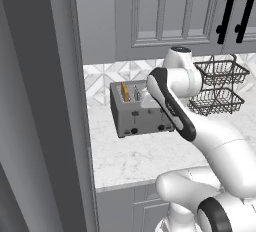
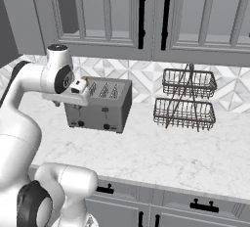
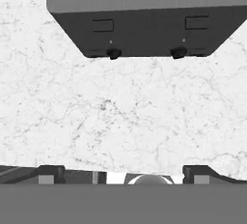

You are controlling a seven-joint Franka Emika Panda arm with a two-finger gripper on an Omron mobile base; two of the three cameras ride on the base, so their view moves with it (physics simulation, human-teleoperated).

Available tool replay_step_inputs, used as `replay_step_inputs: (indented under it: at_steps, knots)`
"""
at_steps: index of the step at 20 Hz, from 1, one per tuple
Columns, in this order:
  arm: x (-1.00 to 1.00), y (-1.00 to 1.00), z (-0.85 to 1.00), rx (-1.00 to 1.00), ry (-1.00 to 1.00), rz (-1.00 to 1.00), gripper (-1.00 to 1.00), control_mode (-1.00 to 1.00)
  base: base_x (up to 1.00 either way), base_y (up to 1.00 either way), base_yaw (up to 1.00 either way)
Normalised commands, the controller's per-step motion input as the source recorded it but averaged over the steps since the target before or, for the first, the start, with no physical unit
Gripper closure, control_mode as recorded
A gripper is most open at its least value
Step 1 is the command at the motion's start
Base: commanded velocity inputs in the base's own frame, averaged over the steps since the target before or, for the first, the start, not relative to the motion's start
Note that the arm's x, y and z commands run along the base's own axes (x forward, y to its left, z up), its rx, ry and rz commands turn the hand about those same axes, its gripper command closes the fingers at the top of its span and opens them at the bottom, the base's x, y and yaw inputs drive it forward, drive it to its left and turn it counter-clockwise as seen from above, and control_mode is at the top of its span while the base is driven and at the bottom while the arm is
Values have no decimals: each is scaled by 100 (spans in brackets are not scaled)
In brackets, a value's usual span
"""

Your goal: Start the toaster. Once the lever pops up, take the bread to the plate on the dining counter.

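Note:
The grey toaster [image 1: 131, 116] [image 2: 108, 104] stands on the white marble counter [image 1: 145, 153] against the tiled wall. A tan bread slice [image 1: 125, 92] stands upright in its leftmost slot, its top poking out. In the hand view the toaster's front face [image 3: 144, 25] shows two lever slots and two dark knobs [image 3: 114, 53]. My gripper [image 3: 124, 172] hangs above the counter just in front of the toaster, pointing down, open, fingertips [image 3: 50, 173] wide apart with nothing between them. My hand [image 2: 73, 93] overlaps the toaster's left front corner. The plate and dining counter are out of view.
A two-tier dark wire basket rack [image 1: 220, 87] [image 2: 187, 99] stands on the counter to the toaster's right. Grey upper cabinets [image 2: 146, 15] hang above. A tall grey panel [image 1: 45, 106] bounds the counter on the left.

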Motion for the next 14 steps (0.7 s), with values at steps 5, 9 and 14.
replay_step_inputs:
  at_steps: [5,9,14]
  knots:
    - [-4,99,-46,3,-1,-13,-100,-100,0,0,0]
    - [6,54,-12,0,-9,-2,-100,-100,0,0,0]
    - [39,13,-1,-2,0,0,-100,-100,0,0,0]
